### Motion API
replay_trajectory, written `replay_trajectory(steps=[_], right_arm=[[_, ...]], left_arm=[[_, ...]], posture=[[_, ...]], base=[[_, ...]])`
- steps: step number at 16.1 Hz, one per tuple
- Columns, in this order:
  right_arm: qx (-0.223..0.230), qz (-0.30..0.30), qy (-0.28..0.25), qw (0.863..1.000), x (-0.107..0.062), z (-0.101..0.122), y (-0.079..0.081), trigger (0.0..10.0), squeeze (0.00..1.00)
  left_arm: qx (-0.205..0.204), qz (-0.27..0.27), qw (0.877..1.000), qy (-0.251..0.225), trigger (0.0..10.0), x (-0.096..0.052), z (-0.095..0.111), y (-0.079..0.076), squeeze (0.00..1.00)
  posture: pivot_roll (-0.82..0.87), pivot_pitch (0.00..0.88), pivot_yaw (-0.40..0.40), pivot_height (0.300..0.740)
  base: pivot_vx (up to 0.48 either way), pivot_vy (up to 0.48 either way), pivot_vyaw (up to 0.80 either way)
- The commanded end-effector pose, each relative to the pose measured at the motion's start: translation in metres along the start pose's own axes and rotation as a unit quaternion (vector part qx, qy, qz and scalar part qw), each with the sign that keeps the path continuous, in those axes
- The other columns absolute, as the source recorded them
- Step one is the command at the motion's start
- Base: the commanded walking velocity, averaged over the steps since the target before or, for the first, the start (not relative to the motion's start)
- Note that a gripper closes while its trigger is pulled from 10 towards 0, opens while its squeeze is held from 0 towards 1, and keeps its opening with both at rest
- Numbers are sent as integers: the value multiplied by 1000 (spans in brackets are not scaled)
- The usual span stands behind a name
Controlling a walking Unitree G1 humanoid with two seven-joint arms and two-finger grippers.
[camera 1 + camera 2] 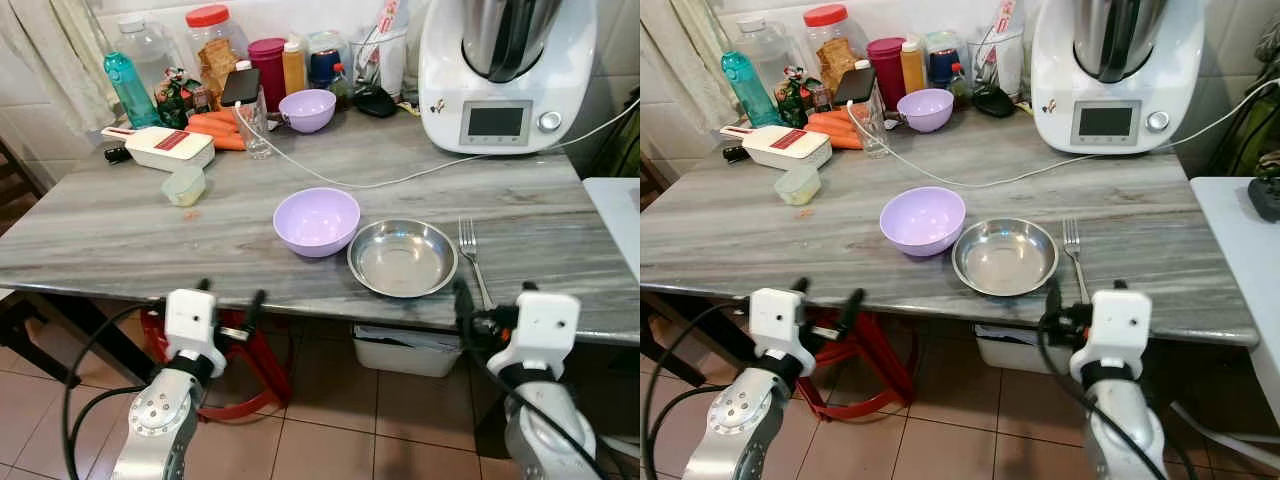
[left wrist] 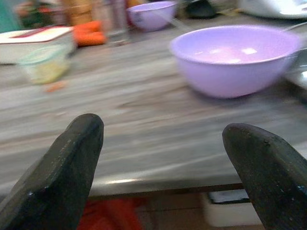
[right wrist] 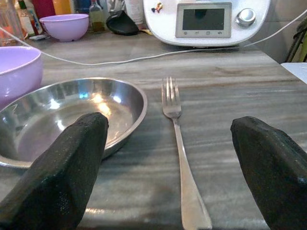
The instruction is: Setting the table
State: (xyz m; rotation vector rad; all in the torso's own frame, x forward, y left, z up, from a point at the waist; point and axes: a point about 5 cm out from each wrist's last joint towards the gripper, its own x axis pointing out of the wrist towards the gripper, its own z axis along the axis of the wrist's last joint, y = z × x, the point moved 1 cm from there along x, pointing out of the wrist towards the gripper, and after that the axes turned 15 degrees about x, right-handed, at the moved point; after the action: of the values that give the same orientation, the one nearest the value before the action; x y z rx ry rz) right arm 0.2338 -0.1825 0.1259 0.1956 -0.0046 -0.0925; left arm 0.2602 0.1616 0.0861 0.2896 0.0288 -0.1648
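Now | left gripper (image 1: pixel 229 300) spread, empty, just in front of table (image 1: pixel 120 235) edge | purple bowl (image 1: pixel 316 221) touching steel plate (image 1: pixel 402 258), fork (image 1: pixel 472 255) just beside | right gripper (image 3: pixel 168 158) spread, facing fork | step: place setting looks nearly laid; next likely needs fork aligned

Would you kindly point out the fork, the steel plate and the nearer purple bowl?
fork (image 1: pixel 468 238), left eye view, on its tines.
steel plate (image 1: pixel 402 258), left eye view, on its bare middle.
nearer purple bowl (image 1: pixel 923 219), right eye view, on its inside.
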Motion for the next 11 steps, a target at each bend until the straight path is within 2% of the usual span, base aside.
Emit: replay_trajectory(steps=[1, 2, 5, 8, 11], right_arm=[[-6, 10, -16, 1000, -1, 6, 3, 10000, 0], [-7, 8, -17, 1000, 0, 6, 1, 10000, 0], [-1, 6, -21, 1000, 3, 6, 0, 10000, 0], [2, 8, -18, 1000, 4, 5, 1, 10000, 0], [8, 6, -12, 1000, 3, 2, 1, 10000, 0]], left_arm=[[16, 43, 999, 13, 10000, 2, -5, 12, 0], [22, 58, 998, 20, 10000, 3, -7, 15, 0], [10, 56, 998, 18, 10000, 5, -7, 9, 0], [12, 56, 998, 17, 10000, 8, -6, 8, 0], [16, 55, 998, 18, 10000, 8, -7, 8, 0]], posture=[[-83, 0, 121, 740], [-84, 0, 120, 740], [-84, 0, 117, 740], [-85, 0, 119, 740], [-86, 0, 122, 740]], base=[[0, 0, 0], [0, 0, 0], [0, 0, 0], [0, 0, -648], [-300, 0, -692]])
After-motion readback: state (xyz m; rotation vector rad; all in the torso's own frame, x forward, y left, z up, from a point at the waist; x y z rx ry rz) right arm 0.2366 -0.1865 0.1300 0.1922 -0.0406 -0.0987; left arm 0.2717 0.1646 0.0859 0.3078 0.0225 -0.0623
